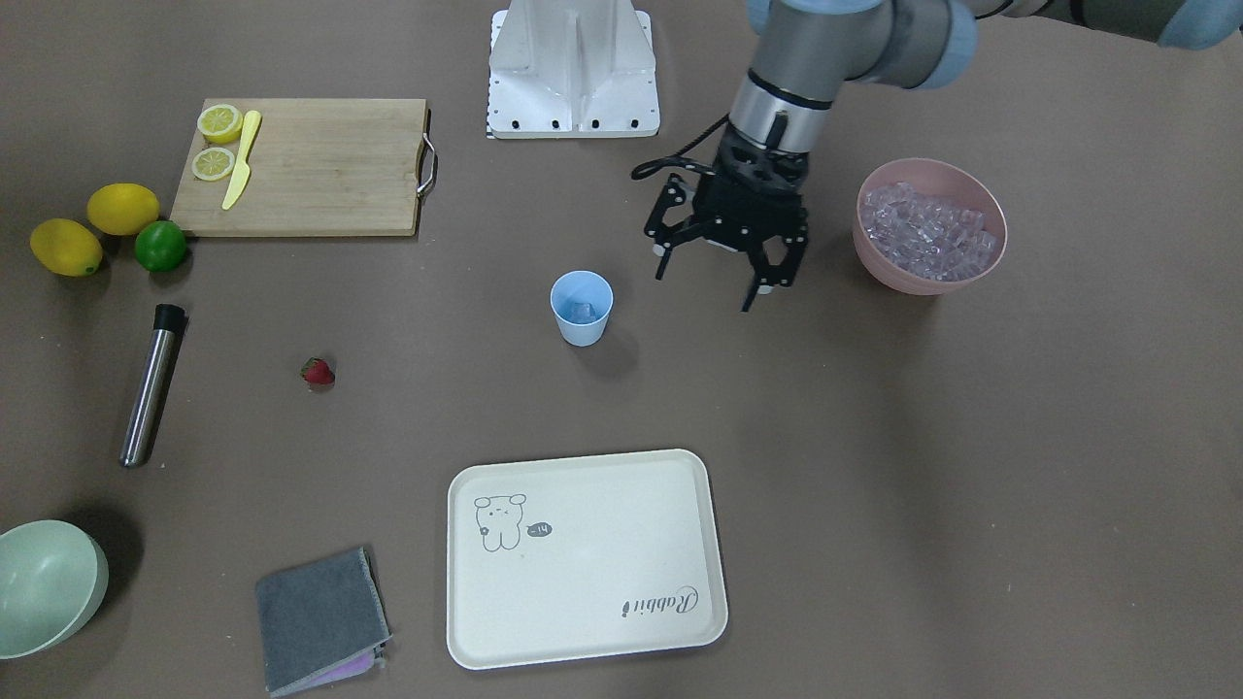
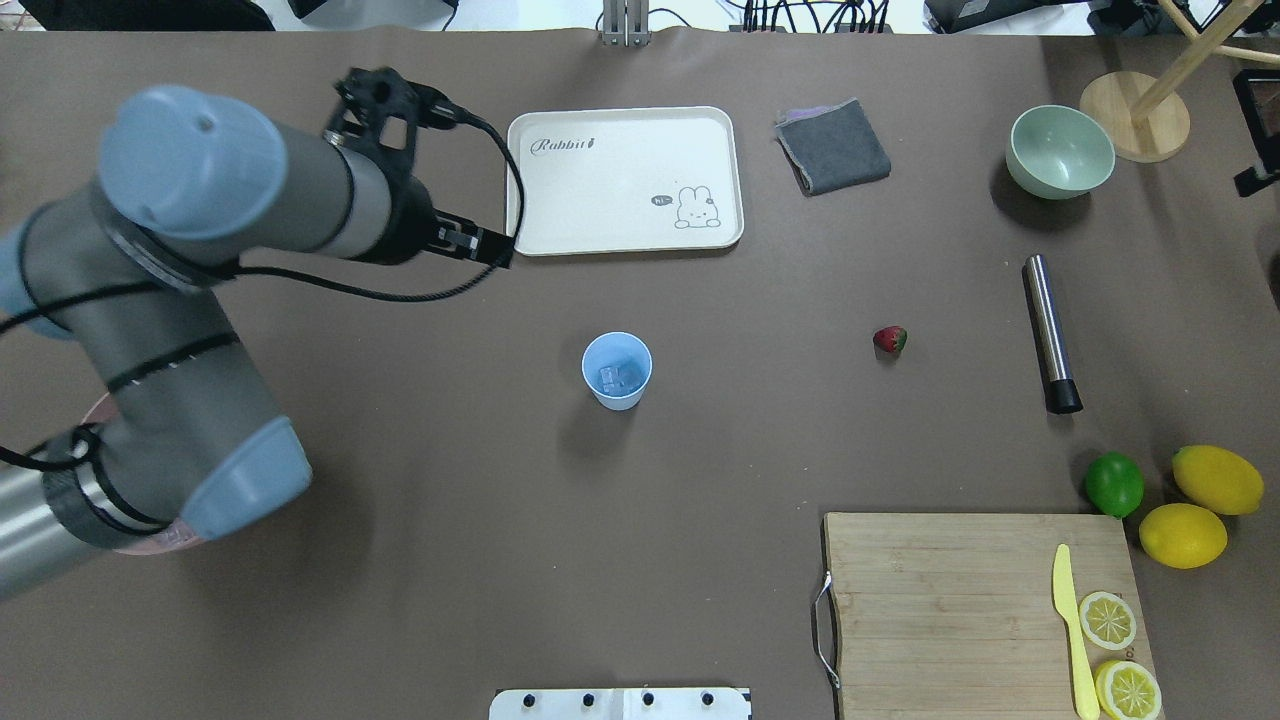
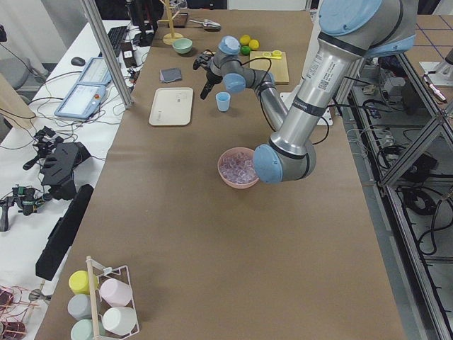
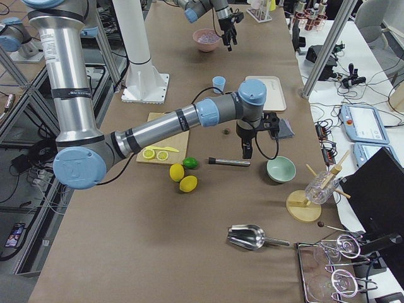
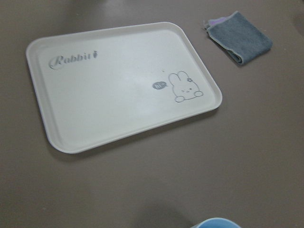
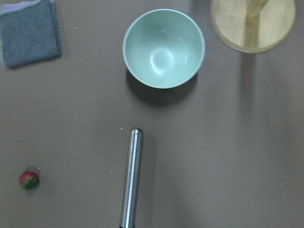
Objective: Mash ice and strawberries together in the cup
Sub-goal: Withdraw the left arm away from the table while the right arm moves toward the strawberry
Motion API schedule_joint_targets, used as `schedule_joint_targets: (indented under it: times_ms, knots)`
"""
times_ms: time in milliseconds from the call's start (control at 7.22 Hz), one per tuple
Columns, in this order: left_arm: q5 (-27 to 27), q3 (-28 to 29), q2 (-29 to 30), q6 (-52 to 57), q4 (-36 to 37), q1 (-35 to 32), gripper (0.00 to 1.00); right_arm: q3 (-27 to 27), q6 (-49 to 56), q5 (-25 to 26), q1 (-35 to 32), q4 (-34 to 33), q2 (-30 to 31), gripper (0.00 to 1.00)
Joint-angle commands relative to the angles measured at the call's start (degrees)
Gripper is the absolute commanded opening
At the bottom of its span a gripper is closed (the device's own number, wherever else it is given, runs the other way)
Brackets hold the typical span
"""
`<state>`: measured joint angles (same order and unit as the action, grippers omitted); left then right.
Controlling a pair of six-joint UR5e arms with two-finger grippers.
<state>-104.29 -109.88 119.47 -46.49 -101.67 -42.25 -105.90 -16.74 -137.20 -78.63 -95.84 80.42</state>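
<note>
The light blue cup [image 1: 582, 308] stands upright mid-table with a few ice cubes [image 2: 618, 377] inside; its rim shows at the bottom of the left wrist view [image 5: 216, 223]. More ice [image 1: 927, 233] fills a pink bowl [image 1: 879, 267]. The strawberry [image 1: 318, 372] lies alone on the table and also shows in the right wrist view [image 6: 29, 180]. My left gripper [image 1: 728, 267] is open and empty, raised between the cup and the pink bowl. My right gripper [image 4: 246, 150] shows only in the exterior right view, above the steel muddler [image 6: 130, 178]; it is open.
A cream tray [image 1: 583, 641], a folded grey cloth [image 1: 320, 621] and a pale green bowl [image 1: 49, 582] lie on the operators' side. A cutting board [image 1: 320, 165] holds two lemon halves and a yellow knife [image 1: 240, 160]. Two lemons and a lime [image 1: 160, 246] sit beside it.
</note>
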Motion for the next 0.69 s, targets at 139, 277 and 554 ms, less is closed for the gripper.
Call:
schedule_joint_targets:
  times_ms: [139,277,554]
  knots:
    - [-0.58,1.83,-10.20,3.78,-8.67,-9.58,0.98,-0.10,-10.04,4.19,9.34,0.39,-7.62,1.00]
    - [-0.56,3.34,-10.30,3.78,-9.07,-10.91,0.98,0.25,-11.81,6.23,11.90,2.22,-8.51,1.00]
    - [-12.84,5.01,-14.41,4.82,-8.12,-20.44,0.98,2.00,-19.43,11.41,17.69,9.93,-8.52,1.00]
